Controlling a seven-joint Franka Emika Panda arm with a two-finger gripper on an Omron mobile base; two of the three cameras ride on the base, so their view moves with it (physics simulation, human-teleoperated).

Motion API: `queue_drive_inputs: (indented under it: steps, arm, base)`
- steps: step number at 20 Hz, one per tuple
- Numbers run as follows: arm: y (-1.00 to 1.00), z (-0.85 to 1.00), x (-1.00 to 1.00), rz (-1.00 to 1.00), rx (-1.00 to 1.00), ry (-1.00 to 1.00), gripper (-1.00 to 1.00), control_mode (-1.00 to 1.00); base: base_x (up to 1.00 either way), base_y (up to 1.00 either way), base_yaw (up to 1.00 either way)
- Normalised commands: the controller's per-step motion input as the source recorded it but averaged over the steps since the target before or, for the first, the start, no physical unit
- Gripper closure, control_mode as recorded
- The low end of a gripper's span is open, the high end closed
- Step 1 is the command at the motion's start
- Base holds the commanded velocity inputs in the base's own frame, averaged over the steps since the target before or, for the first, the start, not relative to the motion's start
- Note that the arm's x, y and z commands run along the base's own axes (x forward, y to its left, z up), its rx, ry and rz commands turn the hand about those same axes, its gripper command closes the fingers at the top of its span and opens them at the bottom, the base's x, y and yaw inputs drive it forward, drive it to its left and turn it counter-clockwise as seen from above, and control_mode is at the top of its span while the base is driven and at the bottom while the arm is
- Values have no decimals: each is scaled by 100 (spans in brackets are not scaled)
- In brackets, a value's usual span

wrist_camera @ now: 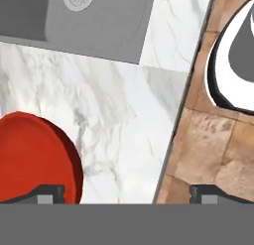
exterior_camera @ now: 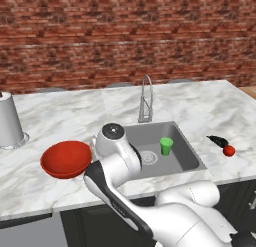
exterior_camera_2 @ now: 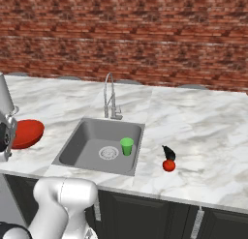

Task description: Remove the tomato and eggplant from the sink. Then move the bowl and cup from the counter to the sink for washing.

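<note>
The tomato and eggplant lie touching one another on the counter to the right of the sink, so the removal half of the task appears complete. The green cup stands upright inside the basin beside the round drain, so it too appears delivered. The remaining item is the red bowl, which rests on the counter left of the sink, near the front edge. The gripper is spread wide and empty; in the hand view one fingertip overlaps the bowl's rim area and the other sits out over the wood floor beyond the counter edge, so the jaws are not yet centred on the bowl. Handling judgement: the bowl is wide, shallow and rigid, probably light, with a smooth glossy surface that is likely to slip under a weak pinch. It is too wide to span across its diameter. Take hold at the rim wall, one finger inside and one outside, preferably on the side nearest the sink, and close firmly. A rim grip holds the bowl off-centre, so expect it to droop or rotate in the jaws; lift it clear of the counter and carry it level over the basin lip. Release it clear of the cup and of the faucet to avoid knocking either.
</note>
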Motion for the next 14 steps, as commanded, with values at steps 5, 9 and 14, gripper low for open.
queue_drive_inputs:
  steps: [5, 9, 14]
  arm:
    - [39, 0, 21, -13, -1, -1, -100, -100]
    - [36, 0, 10, -10, -2, -6, -100, -100]
    - [29, -1, 3, -2, -5, -7, -100, -100]
  base:
    - [0, 0, 0]
    - [0, 0, 0]
    - [0, 0, 0]
